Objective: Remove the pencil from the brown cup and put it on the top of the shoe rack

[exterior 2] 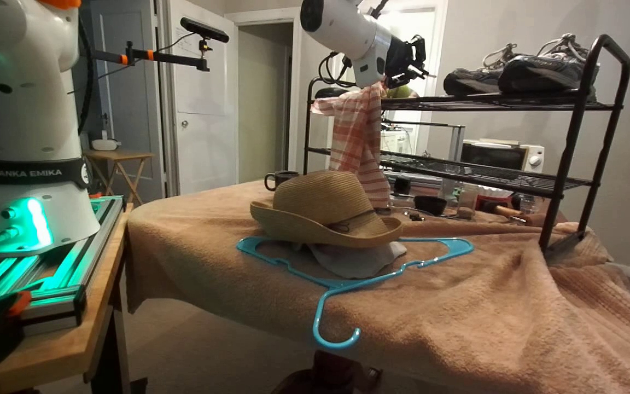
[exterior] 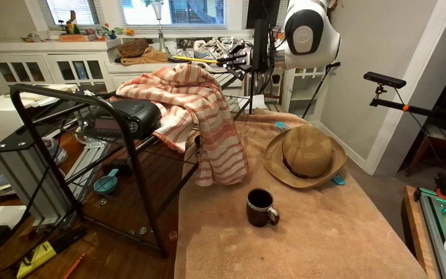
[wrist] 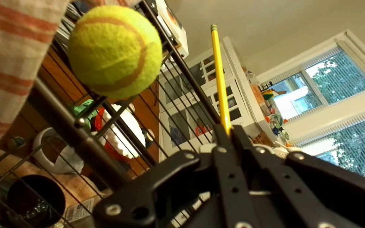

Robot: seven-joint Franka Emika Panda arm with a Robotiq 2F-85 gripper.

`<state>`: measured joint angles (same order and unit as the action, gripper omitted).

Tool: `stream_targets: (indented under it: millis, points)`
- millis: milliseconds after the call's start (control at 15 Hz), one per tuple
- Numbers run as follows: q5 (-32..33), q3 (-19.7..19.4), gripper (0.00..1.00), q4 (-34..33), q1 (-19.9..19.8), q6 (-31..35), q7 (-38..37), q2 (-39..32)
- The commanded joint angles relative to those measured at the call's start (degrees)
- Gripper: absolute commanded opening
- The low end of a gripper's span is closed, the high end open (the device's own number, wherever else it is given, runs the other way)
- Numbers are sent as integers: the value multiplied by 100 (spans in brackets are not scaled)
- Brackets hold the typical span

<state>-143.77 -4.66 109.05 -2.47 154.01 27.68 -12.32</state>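
Mug (exterior: 259, 214) glossy; pencil (wrist: 220, 76) smooth; hat (exterior 2: 318, 200) woven straw.

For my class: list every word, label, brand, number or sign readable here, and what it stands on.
"FRANKA EMIKA": on the black band around the robot base
Too small or blurred to read:
Lettering on the black electronic device
Print on the yellow package
Lettering on the slanting black pole
Marks on the white door
Print on the white label, wrist view
Emblem on the grey joint cap

Daylight enters through the window (exterior: 198, 12) beyond the surface's (exterior: 323, 224) far edge. Beyond the left edge, in an exterior view, a green light strip (exterior 2: 40, 221) glares.
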Motion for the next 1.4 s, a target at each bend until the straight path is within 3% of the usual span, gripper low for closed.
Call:
stream_targets:
  millis: [0,1333]
  points:
    - [0,-119,2,-229,13,290,-82,-25]
    - [0,-517,2,-1059,571,1944,-720,-606]
